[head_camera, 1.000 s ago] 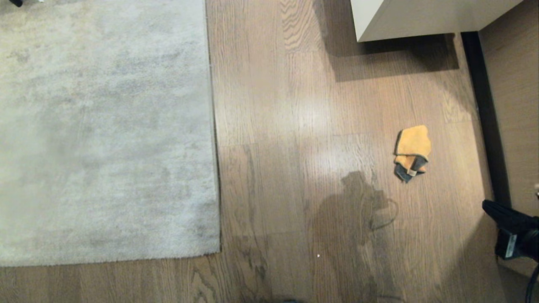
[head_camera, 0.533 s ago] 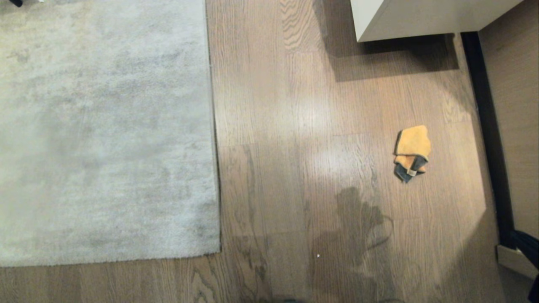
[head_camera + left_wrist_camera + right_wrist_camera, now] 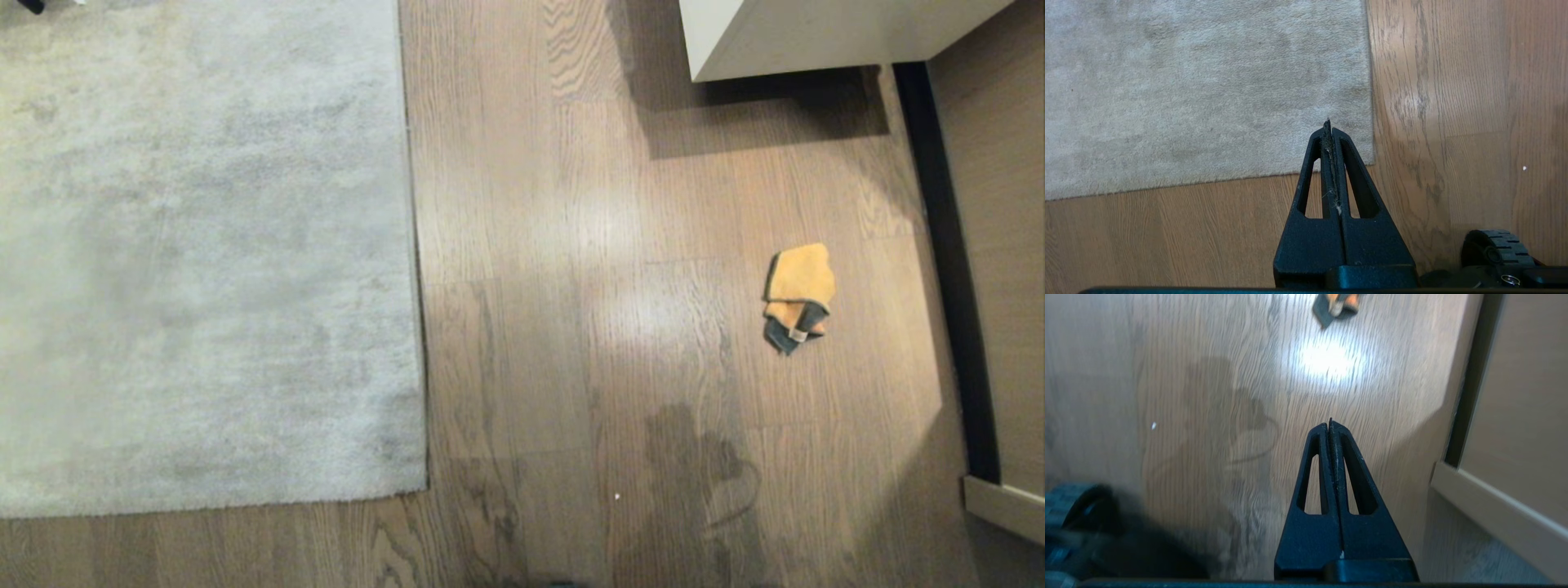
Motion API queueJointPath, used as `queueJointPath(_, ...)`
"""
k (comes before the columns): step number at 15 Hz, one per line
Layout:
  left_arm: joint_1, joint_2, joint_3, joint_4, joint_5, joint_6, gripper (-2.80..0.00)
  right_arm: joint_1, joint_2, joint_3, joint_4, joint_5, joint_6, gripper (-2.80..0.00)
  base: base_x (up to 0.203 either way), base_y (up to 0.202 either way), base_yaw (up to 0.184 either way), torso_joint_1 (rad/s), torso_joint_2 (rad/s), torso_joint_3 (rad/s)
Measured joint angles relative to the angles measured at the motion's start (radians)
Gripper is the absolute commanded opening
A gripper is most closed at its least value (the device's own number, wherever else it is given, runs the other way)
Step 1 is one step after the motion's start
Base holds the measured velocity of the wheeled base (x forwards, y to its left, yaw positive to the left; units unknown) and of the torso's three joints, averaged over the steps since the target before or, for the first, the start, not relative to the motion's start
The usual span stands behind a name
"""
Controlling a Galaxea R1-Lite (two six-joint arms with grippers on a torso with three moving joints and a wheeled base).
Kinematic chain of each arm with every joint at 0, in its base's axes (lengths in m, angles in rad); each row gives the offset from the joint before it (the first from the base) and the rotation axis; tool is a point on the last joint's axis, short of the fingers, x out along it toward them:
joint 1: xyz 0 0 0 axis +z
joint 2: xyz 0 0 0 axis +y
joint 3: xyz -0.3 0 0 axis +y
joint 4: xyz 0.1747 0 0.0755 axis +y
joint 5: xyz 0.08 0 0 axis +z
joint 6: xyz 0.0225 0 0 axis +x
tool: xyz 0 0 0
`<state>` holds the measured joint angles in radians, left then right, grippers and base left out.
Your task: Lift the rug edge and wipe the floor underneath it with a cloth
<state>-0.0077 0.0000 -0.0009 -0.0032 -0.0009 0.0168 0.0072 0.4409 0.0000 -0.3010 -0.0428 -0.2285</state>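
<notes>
Your head view looks steeply down on the floor [image 3: 571, 245]; both wrist views sit lower, the left showing rug edge [image 3: 416, 327], the right cloth [image 3: 798, 296].

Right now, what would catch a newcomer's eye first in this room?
Probably the small orange-yellow cloth, crumpled alone on the brown wood floor toward the right. Next, the big grey rug lying flat on the left, its corner nearest the robot.
</notes>
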Motion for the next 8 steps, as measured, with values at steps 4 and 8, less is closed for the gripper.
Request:
queueJointPath(4,0.000,0.000,0.000,0.001,0.000,0.000,-2.80,0.008,-0.184,0.000,0.196,0.026,0.001,-2.80,0.000,0.000,0.000,0.000,0.00,0.000)
queueJointPath(8,0.000,0.000,0.000,0.000,0.000,0.000,-2.80,-0.001,-0.341,0.000,0.274,0.104,0.006,-2.80,0.000,0.000,0.000,0.000,0.00,0.000)
